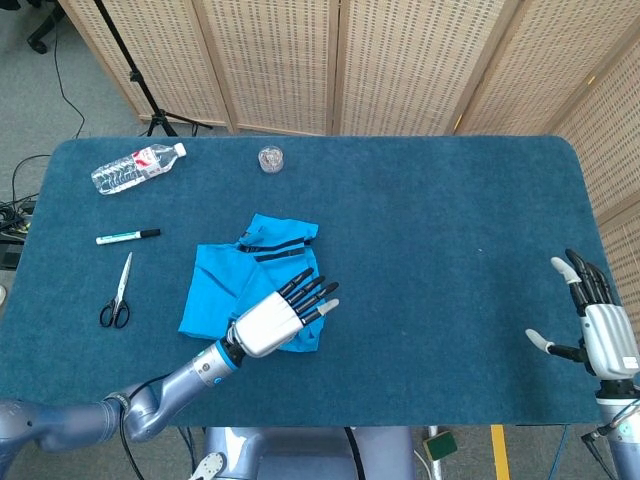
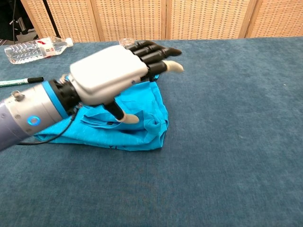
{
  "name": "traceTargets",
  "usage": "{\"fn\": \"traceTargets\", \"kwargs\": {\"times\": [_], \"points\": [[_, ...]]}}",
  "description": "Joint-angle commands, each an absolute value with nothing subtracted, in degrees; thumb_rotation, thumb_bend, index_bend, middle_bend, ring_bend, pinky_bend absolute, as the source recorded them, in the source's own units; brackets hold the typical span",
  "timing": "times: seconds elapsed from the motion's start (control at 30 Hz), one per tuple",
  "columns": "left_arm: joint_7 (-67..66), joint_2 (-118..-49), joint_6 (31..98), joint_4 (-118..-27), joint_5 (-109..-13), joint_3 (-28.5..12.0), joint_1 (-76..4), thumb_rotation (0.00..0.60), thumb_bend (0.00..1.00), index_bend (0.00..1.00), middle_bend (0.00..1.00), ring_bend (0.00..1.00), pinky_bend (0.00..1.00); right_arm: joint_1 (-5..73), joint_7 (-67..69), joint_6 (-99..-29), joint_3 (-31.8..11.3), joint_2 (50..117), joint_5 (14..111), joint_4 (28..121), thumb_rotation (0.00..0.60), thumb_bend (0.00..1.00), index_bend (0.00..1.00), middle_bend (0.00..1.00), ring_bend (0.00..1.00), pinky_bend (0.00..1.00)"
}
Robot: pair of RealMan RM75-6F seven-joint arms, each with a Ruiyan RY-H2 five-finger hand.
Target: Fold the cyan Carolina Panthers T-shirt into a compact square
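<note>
The blue-carpeted table (image 1: 450, 250) carries everything; on its left half, toward the near edge, lies the cyan T-shirt (image 1: 225, 285), already bunched into a rough, partly folded patch whose longer run goes from the near-left corner up to a dark-striped flap at the far right; the left hand (image 1: 275, 318) is directly over the shirt's near-right corner, so the cloth lies beneath and to the left of its fingers, and this hand is far the nearer of the two; in the chest view the left hand (image 2: 111, 73) is palm down, forearm coming in from the near left, fingers extended and apart toward the far right, thumb angled down close to the cloth, gripping nothing that I can see; the right hand (image 1: 600, 325) is held level, pointing forward, at the table's right edge, well apart from the shirt, fingers spread and empty; I judge the fold unfinished, the outline not yet square.
</note>
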State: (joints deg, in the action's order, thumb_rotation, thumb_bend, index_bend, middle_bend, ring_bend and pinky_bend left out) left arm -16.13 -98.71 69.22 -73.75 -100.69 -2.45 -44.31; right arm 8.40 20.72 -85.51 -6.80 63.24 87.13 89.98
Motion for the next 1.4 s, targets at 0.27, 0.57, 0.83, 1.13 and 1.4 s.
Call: {"fn": "traceTargets", "kwargs": {"times": [0.27, 0.57, 0.83, 1.13, 1.4], "points": [[-6.58, -88.97, 70.13, -74.02, -98.86, 1.91, -39.99, 0.6, 0.22, 0.16, 0.0, 0.0, 0.0, 8.67, 19.66, -85.05, -6.73, 63.6, 87.13, 90.03, 0.6, 0.0, 0.0, 0.0, 0.0, 0.0], [-3.08, -89.13, 69.54, -69.5, -99.23, 3.88, -38.86, 0.6, 0.28, 0.3, 0.0, 0.0, 0.0, 8.94, 18.92, -84.36, -6.73, 63.98, 86.66, 89.82, 0.6, 0.0, 0.0, 0.0, 0.0, 0.0], [-3.3, -89.38, 68.46, -68.54, -98.62, 3.66, -38.85, 0.6, 0.3, 0.32, 0.0, 0.0, 0.0, 9.03, 19.14, -84.1, -6.81, 63.99, 86.39, 89.69, 0.6, 0.0, 0.0, 0.0, 0.0, 0.0], [-1.93, -90.67, 68.95, -64.85, -99.01, 4.92, -37.58, 0.6, 0.3, 0.32, 0.0, 0.0, 0.0, 9.0, 19.49, -84.09, -6.9, 63.87, 86.25, 89.64, 0.6, 0.0, 0.0, 0.0, 0.0, 0.0], [3.07, -97.67, 73.63, -53.23, -101.32, 6.31, -35.41, 0.6, 0.29, 0.32, 0.0, 0.0, 0.0, 9.04, 19.05, -84.0, -6.79, 64.09, 86.32, 89.53, 0.6, 0.0, 0.0, 0.0, 0.0, 0.0]]}}
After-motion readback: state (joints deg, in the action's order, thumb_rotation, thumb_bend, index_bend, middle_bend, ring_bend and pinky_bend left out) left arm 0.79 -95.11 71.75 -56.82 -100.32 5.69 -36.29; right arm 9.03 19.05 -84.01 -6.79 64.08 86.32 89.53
